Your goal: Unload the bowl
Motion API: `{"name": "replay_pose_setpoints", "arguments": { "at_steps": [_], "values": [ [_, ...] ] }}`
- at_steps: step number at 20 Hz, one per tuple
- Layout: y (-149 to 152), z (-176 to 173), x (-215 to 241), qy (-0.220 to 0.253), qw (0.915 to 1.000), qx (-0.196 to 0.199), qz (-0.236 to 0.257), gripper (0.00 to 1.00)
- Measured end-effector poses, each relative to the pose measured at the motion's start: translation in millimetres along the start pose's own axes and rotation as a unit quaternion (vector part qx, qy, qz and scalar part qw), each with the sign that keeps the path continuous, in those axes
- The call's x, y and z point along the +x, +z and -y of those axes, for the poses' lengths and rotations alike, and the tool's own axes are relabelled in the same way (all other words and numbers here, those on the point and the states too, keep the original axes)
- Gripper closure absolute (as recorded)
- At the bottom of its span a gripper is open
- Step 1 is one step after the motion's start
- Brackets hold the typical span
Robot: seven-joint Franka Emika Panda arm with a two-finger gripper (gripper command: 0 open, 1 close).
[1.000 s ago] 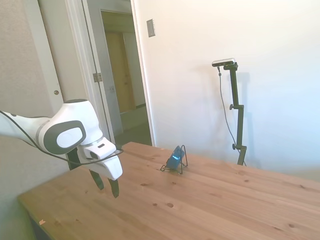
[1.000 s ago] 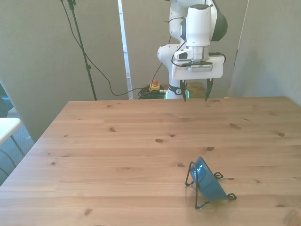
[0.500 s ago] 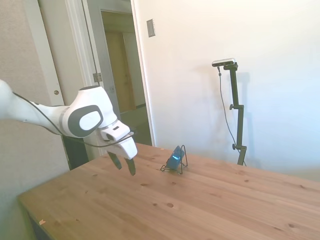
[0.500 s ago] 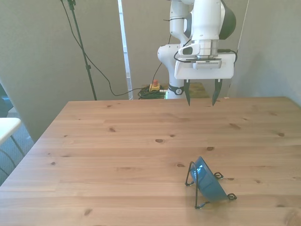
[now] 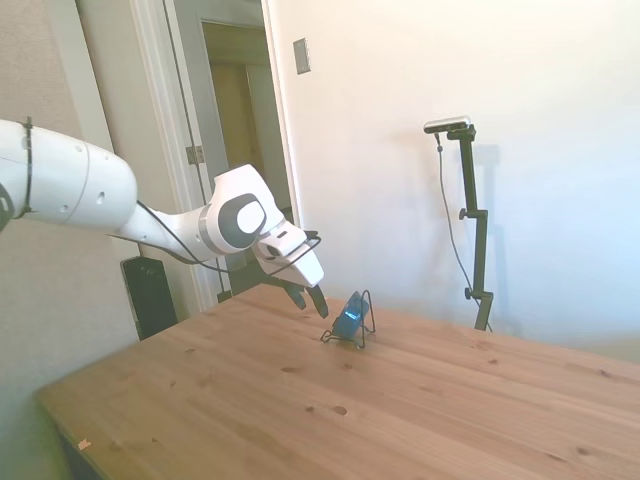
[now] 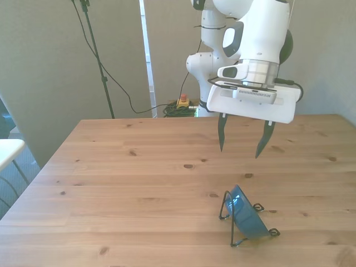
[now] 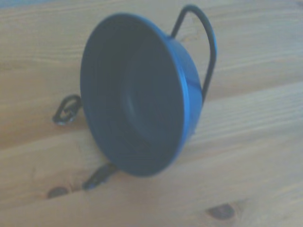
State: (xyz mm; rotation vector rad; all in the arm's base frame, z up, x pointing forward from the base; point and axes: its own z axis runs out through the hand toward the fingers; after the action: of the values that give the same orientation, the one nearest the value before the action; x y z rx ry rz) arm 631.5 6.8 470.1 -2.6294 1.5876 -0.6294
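Note:
The small blue-teal bowl leans on its edge in a thin black wire stand near the table's front edge, toward the front view's right. In the side view the bowl sits at the table's far side. The wrist view shows the bowl close up, its hollow facing the camera, with the wire stand looping behind it. My gripper hangs open above the table, just behind and above the bowl, with nothing between its fingers. In the side view the gripper is just left of the bowl.
The wooden table spreads wide to the front view's left of the bowl. A doorway and a white wall stand behind the table in the side view. Cables hang behind the table's far edge.
The arm has stretched forward across the table, carrying the open gripper from the table's far edge to a spot just short of the bowl. The bowl and stand have stayed put.

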Motion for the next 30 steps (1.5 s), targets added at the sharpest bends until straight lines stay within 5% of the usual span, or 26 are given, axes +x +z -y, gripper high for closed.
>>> {"name": "replay_pose_setpoints", "arguments": {
  "at_steps": [8, 21, 22, 30],
  "values": [
    [34.9, 45.0, 11.8, 0.038, 0.9977, -0.014, -0.054, 0.0],
    [74.9, 59.0, 26.3, 0.071, 0.992, -0.056, -0.088, 0.0],
    [75.7, 59.7, 27.5, 0.073, 0.9916, -0.06, -0.089, 1.0],
    [82.4, 71.6, 32.4, 0.077, 0.9899, -0.071, -0.096, 1.0]
  ]
}}
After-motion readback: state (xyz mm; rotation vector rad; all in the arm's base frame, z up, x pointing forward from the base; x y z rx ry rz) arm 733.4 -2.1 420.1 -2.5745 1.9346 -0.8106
